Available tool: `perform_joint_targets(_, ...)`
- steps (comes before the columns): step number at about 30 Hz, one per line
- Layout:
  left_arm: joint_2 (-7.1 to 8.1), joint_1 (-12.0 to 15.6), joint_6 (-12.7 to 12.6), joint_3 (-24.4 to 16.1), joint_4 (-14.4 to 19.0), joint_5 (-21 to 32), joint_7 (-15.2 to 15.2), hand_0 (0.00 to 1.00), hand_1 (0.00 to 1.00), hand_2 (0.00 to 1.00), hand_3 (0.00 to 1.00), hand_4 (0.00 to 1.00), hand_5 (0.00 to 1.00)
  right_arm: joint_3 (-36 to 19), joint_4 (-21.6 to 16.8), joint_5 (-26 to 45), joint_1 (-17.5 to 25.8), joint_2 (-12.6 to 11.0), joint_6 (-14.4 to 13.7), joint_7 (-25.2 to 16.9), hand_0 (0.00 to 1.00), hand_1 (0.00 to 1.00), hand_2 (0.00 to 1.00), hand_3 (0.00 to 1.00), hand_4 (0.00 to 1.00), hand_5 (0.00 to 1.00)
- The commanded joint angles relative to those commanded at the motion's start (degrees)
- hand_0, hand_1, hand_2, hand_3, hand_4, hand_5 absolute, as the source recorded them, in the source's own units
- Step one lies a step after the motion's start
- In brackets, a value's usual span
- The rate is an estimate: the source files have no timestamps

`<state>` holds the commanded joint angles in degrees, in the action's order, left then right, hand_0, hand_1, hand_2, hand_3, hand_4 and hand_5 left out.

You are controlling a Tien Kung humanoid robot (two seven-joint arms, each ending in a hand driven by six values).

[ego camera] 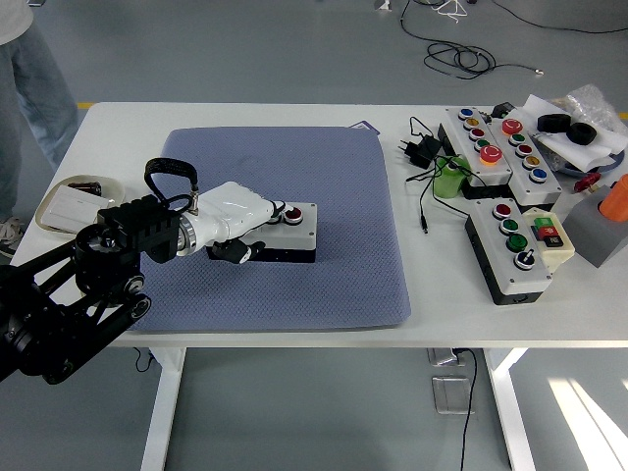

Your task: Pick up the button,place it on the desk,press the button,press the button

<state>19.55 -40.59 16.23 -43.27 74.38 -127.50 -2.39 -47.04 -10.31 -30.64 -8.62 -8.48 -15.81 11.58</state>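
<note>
The button box (297, 234), white on top with black sides, lies on the blue-grey mat (294, 167) on the white table. Its red button (292, 213) shows near the right end; the other buttons are hidden under my hand. My left hand (257, 228), white with black fingertips, comes in from the left and lies over the box's left half. The fingers (276, 208) rest stretched on the top beside the red button, and the thumb (232, 251) sits against the box's front side. The box stays flat on the mat.
A shallow dish (71, 201) sits at the table's left edge behind my arm. At the right are two long button panels (491, 145), another button box (510, 251), a green roll (449, 180), a charger with cable (424, 150) and an orange object (616, 200). A person's leg (29, 78) shows top left.
</note>
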Motion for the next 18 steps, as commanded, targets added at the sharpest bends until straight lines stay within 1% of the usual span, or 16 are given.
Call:
perform_joint_targets(4,-0.05,-0.3,0.3,0.3,-0.4,0.0,-0.1,0.067,0.006,0.057,0.888,0.552,0.063,0.0,0.0,0.1,0.0,0.0,0.0,0.0,0.787,0.797,0.817,0.751,0.412,0.479)
perform_joint_targets(10,-0.04,-0.4,1.6,0.6,-1.5,-0.5,-0.5,0.067,0.006,0.057,0.888,0.553,0.069,0.0,0.0,0.1,0.0,0.0,-0.1,0.0,0.787,0.797,0.817,0.751,0.412,0.479)
perform_joint_targets(18,0.1,-0.2,1.9,0.6,-1.8,-0.6,-0.8,0.066,0.006,0.057,0.888,0.552,0.078,0.0,0.0,0.1,0.0,0.0,0.0,-0.1,0.787,0.797,0.817,0.751,0.412,0.479)
